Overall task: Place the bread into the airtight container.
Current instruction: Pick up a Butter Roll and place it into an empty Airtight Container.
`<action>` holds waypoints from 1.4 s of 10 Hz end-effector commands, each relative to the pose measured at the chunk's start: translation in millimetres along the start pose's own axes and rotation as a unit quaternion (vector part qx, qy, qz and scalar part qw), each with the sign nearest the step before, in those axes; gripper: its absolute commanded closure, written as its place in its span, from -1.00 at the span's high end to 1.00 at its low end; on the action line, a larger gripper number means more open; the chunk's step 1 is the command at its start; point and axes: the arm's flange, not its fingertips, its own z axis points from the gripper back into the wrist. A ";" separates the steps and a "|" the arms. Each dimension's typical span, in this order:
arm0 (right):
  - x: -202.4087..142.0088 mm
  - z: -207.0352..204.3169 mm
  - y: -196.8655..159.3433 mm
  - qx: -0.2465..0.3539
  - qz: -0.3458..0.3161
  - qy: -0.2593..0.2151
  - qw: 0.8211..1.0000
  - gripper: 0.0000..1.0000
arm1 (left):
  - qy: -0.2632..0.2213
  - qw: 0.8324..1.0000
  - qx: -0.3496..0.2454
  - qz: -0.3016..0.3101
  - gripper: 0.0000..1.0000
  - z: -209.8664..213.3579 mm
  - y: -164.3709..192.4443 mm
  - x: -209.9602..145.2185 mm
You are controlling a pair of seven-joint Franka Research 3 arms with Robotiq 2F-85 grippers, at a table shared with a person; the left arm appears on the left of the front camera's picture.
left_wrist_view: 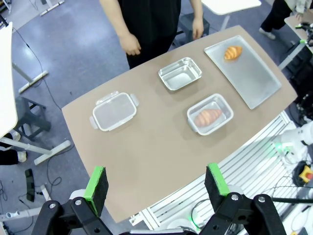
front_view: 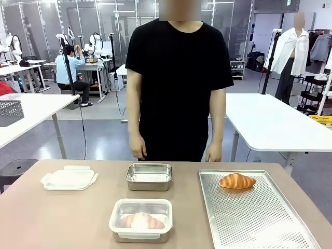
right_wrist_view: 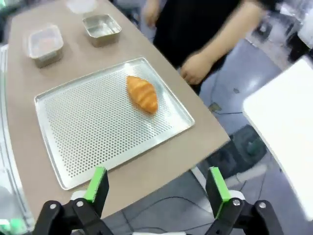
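A golden croissant (front_view: 237,181) lies at the far end of the perforated metal tray (front_view: 259,218) on the table's right; it also shows as bread (right_wrist_view: 143,94) and bread (left_wrist_view: 233,52). A metal container (front_view: 141,220) with a clear lid on it holds another croissant (left_wrist_view: 209,116) at front centre. An empty metal container (front_view: 149,176) stands behind it, and a loose clear lid (front_view: 69,179) lies to its left. My left gripper (left_wrist_view: 156,188) hangs open high above the table. My right gripper (right_wrist_view: 156,188) is open too, above the tray's outer edge. Both hold nothing.
A person in a black shirt stands at the far side, hands (front_view: 137,152) hanging at the table edge. White tables (front_view: 275,122) stand behind. The brown table (front_view: 62,218) has free room at front left.
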 end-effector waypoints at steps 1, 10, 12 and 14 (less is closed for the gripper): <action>57.8 -25.6 -4.4 0.051 0.129 0.049 0.989 1.00 | 0.001 1.000 -0.002 -0.004 1.00 1.4 -0.1 1.1; 164.6 -258.7 15.2 0.166 0.255 0.255 0.918 1.00 | 0.001 1.000 -0.002 -0.004 1.00 1.4 -0.1 1.1; 163.8 -301.6 15.5 0.157 0.224 0.260 0.926 1.00 | 0.001 1.000 -0.002 -0.004 1.00 1.4 -0.1 1.1; 152.4 -341.5 16.5 0.159 0.220 0.276 0.922 1.00 | 0.001 1.000 -0.002 -0.004 1.00 1.4 -0.1 1.1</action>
